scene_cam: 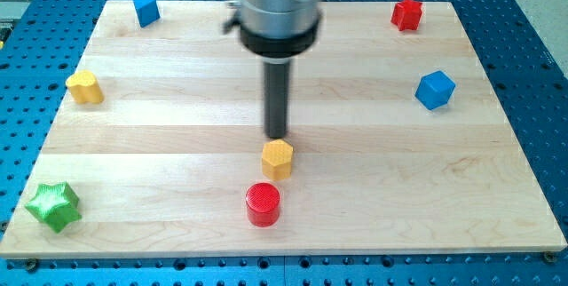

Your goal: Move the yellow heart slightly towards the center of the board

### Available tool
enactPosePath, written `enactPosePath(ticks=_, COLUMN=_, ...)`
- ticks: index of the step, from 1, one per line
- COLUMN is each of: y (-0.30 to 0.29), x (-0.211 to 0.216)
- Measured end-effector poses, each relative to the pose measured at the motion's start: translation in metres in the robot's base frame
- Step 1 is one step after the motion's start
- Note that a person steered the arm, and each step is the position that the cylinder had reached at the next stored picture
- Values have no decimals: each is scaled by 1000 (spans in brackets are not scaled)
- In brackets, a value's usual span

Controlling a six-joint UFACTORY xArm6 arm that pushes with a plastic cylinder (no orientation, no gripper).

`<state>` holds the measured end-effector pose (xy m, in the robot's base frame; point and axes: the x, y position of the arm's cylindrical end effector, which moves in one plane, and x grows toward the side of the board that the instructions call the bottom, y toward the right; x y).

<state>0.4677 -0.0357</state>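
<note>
While the dark rod hangs straight down from the grey arm housing (pixel 280 6) at the view's top centre, my tip (pixel 278 136) rests on the wooden board (pixel 373 153) just above the yellow hexagonal block (pixel 278 158), very close to its upper edge, though contact cannot be confirmed. The arm carries no jaws at all, only this rod, so nothing is held. The yellow heart (pixel 84 87), the task's block, lies near the board's left edge in its upper half, well apart from the tip and from every other block. Just below the yellow hexagonal block, slightly to the view's left, stands the red cylinder (pixel 263 203), near it but apart. The green star (pixel 52 205) sits in the board's bottom left corner. A small blue block (pixel 145 10) lies near the top left corner, a red block (pixel 406 13) near the top right corner, and a blue cube (pixel 435 89) lies by the right edge, below the red block. The board rests on a blue perforated table (pixel 524 73)
</note>
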Motion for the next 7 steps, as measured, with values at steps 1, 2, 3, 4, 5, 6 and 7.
enactPosePath(ticks=1, y=-126, x=41)
enactPosePath(ticks=2, y=-245, x=34)
enactPosePath(ticks=3, y=-269, x=21)
enactPosePath(ticks=4, y=-269, x=6)
enactPosePath(ticks=5, y=-268, x=-28)
enactPosePath(ticks=6, y=-265, x=-31)
enactPosePath(ticks=7, y=-265, x=-31)
